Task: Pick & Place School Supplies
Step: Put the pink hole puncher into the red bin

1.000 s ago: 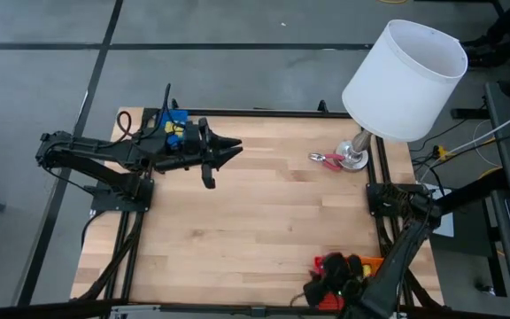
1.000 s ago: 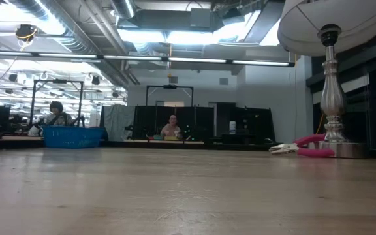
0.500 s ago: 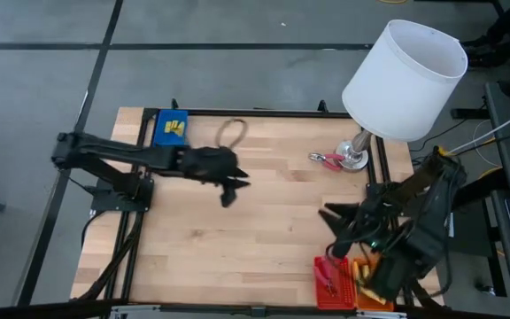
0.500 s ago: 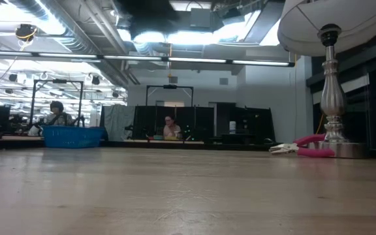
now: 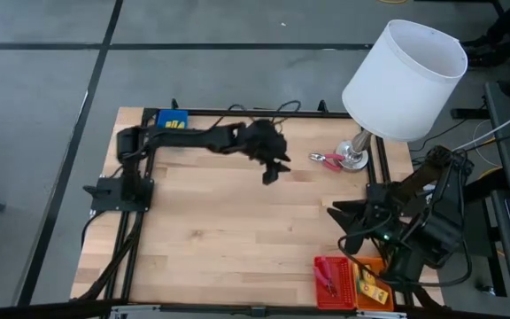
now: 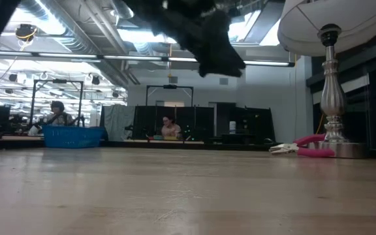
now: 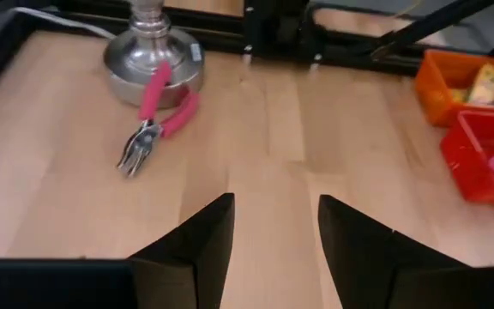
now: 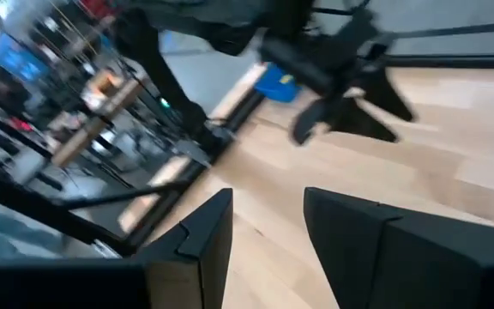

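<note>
Left gripper [image 5: 271, 168]: reaches across the far part of the table [image 5: 237, 230], above the wood, aimed toward the lamp; jaws spread with bare wood between them in the left wrist view; holding nothing.
Right gripper [image 5: 348, 226]: hangs near the table's right edge, just beyond the trays; jaws parted, nothing between them.
Pink-handled pliers [image 7: 157, 116]: lie flat on the wood, handles touching the lamp base [image 7: 153, 69], metal nose pointing away from it.
Handling (judged): stiff metal tool, moderately heavy for its size; plastic handle sleeves likely give better grip than the narrow nose; the pivot region or both handles together look the soundest hold; the lamp base crowds the handle end, so a bump could rock the lamp.
Red tray [image 5: 330, 279]: near right corner; holds a pink item.
Orange tray [image 5: 372, 285]: touching the red tray's right side; holds a yellow packet [image 7: 485, 84], probably light and thin.
Blue tray [image 5: 172, 121]: far left corner; yellow pieces inside.
Writing: none legible on packet, trays or tool.
</note>
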Robot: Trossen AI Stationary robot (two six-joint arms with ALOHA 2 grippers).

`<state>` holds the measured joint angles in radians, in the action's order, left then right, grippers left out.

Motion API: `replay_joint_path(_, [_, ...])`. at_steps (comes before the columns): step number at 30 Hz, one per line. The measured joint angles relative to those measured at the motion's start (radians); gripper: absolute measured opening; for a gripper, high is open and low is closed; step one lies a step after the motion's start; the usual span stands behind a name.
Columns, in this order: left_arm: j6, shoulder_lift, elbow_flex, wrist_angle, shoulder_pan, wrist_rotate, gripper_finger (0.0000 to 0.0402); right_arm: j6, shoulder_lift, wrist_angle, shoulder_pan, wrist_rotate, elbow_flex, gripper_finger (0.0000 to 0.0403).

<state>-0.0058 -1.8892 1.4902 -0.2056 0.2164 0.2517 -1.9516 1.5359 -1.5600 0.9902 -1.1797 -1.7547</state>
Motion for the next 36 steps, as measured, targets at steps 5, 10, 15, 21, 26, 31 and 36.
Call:
replay_joint_path(5, [-0.003, -0.120, 0.102, 0.016, 0.108, 0.235, 0.0175, -0.051, 0.001, 0.027, 0.044, -0.117, 0.000, 0.0148])
replay_joint_path(10, [-0.007, -0.183, 0.135, 0.003, 0.176, 0.303, 0.0184, -0.084, 0.001, 0.033, 0.042, -0.027, 0.000, 0.0148])
replay_joint_path(15, [0.068, -0.142, 0.136, -0.153, 0.200, 0.330, 0.0185, -0.004, 0.018, 0.014, -0.054, 0.248, 0.000, 0.0148])
replay_joint_path(21, [0.273, 0.031, 0.136, -0.493, 0.163, 0.126, 0.0185, 0.304, 0.057, -0.008, -0.225, 0.433, 0.010, 0.0148])
replay_joint_path(26, [0.286, 0.203, 0.136, -0.656, 0.111, -0.006, 0.0183, 0.583, 0.050, -0.010, -0.391, 0.535, 0.109, 0.0138])
replay_joint_path(31, [0.190, 0.383, 0.136, -0.716, 0.060, -0.089, 0.0183, 0.765, -0.010, 0.029, -0.580, 0.709, 0.287, 0.0126])
replay_joint_path(36, [0.094, 0.528, 0.136, -0.734, -0.043, -0.210, 0.0183, 1.047, -0.097, 0.281, -0.768, 0.972, 0.488, 0.0118])
